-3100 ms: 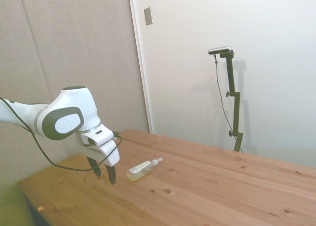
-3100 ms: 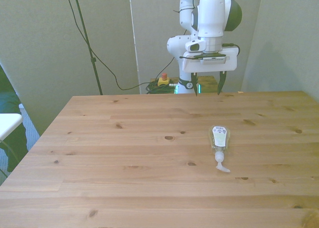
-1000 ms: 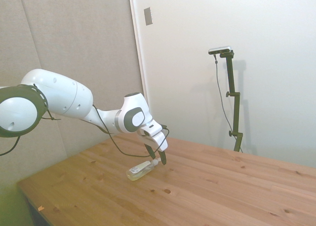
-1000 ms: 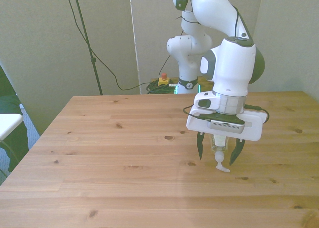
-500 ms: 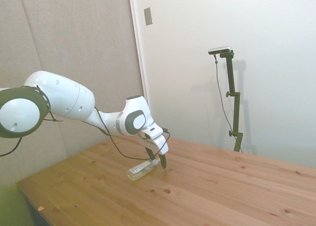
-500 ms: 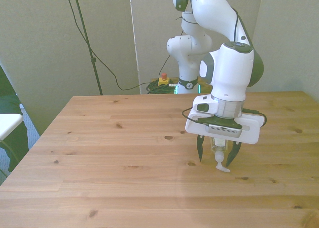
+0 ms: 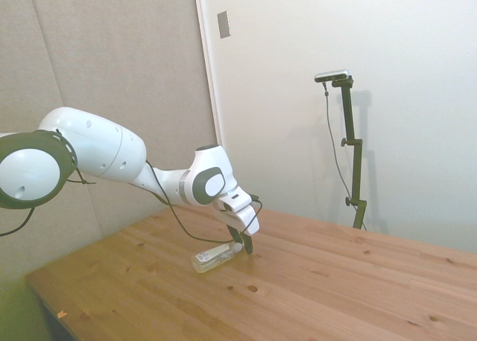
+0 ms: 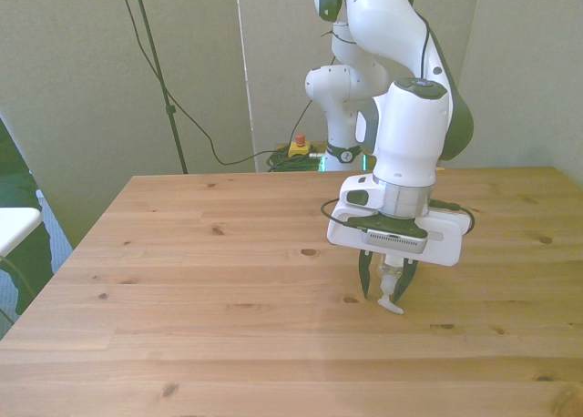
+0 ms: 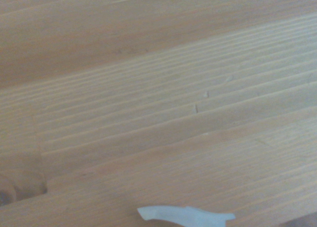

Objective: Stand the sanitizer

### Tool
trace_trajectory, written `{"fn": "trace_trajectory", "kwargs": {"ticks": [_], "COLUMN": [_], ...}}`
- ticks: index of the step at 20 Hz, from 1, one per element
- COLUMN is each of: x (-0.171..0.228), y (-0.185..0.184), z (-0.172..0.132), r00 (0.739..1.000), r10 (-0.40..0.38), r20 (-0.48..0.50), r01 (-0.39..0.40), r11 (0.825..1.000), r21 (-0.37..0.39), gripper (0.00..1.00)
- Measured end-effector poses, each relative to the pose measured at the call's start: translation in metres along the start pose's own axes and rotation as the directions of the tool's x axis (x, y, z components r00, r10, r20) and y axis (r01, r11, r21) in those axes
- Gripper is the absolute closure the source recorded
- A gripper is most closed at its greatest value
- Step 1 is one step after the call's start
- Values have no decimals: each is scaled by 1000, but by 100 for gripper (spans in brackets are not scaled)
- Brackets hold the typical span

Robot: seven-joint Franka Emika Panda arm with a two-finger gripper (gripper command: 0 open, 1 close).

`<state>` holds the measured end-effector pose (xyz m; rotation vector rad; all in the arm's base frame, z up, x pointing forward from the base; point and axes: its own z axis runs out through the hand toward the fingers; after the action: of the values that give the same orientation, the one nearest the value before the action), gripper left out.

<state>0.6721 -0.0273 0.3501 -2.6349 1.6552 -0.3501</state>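
**A:** Where's your sanitizer (image 7: 214, 259) right now?

**B:** Lying flat on the wooden table (image 8: 228, 344), not stood up. Its neck sits between the fingers of your gripper (image 8: 386, 285), and the white nozzle cap (image 8: 390, 301) pokes out just past the fingertips.

**A:** Have you got hold of it?

**B:** The fingers look narrowed in close around the neck, but you can't be sure they're pressing. I'd judge the reach done; securing the grip, tipping the bottle upright and letting go are all left.

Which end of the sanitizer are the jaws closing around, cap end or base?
The cap end. The gripper straddles the sanitizer's neck, its white nozzle poking out toward the camera; the yellowish base lies behind.
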Motion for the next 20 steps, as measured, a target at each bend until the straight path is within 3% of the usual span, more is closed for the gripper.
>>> {"fn": "trace_trajectory", "kwargs": {"ticks": [12,20], "x": [4,-24], "y": [-1,3], "z": [-7,-102], "r00": [999,986], "r10": [21,56], "r20": [30,-157], "r01": [-21,-29], "r11": [1000,985], "r21": [6,168], "gripper": [100,100]}}
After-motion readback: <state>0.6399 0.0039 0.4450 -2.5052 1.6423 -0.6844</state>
